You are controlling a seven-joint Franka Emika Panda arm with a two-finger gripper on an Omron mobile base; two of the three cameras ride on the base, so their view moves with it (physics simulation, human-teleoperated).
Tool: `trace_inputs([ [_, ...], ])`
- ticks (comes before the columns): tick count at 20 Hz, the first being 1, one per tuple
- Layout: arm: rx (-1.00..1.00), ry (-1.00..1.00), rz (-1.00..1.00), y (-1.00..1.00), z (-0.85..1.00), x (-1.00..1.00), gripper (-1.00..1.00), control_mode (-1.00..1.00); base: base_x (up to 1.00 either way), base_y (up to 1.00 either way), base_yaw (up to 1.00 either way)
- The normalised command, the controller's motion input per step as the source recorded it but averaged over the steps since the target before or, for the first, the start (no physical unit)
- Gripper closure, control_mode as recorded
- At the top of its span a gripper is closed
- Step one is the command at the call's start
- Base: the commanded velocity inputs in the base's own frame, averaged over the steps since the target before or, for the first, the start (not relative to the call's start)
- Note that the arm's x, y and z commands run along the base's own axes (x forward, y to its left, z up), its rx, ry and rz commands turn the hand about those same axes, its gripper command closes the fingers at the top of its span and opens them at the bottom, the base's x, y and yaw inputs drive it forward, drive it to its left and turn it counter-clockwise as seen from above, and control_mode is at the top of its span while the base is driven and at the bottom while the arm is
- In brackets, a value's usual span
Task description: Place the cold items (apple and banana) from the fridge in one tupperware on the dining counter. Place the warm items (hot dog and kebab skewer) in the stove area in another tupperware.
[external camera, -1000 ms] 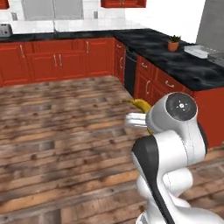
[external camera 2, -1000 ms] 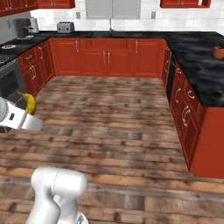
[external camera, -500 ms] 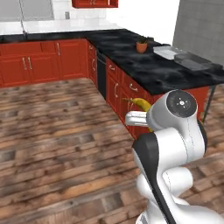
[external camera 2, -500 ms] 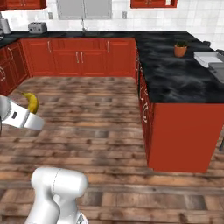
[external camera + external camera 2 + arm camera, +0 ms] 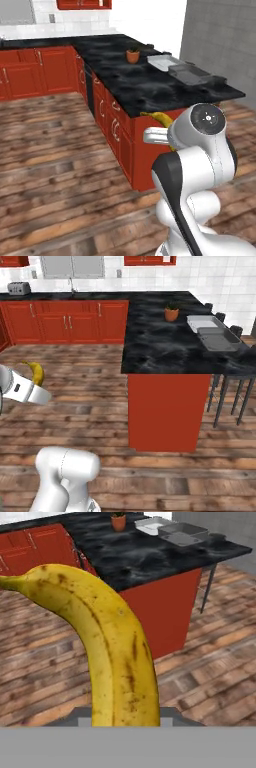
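while clenched in the hand (image 5: 31,387), spotted banana (image 5: 107,647), no writing legible

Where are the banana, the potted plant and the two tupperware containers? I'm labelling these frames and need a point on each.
banana (image 5: 117,647): hand view, middle of its yellow body.
potted plant (image 5: 171,314): right base view, its orange pot.
white tupperware (image 5: 204,321): right base view, its rim.
grey tupperware (image 5: 219,338): right base view, its wall.

no readable text, no labels, no brand marks, no numbers, no signs on anything
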Motion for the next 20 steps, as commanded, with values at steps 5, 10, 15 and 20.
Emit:
trace_inputs([
  [5,0.0,0.0,0.0,0.0,0.0,0.0,1.0,1.0,0.68,-1.0,0.0],
  [10,0.0,0.0,0.0,0.0,0.0,0.0,1.0,1.0,0.94,-1.0,0.0],
  [15,0.0,0.0,0.0,0.0,0.0,0.0,1.0,1.0,0.99,-1.0,0.0],
  [20,0.0,0.0,0.0,0.0,0.0,0.0,1.0,1.0,0.89,-1.0,0.0],
])
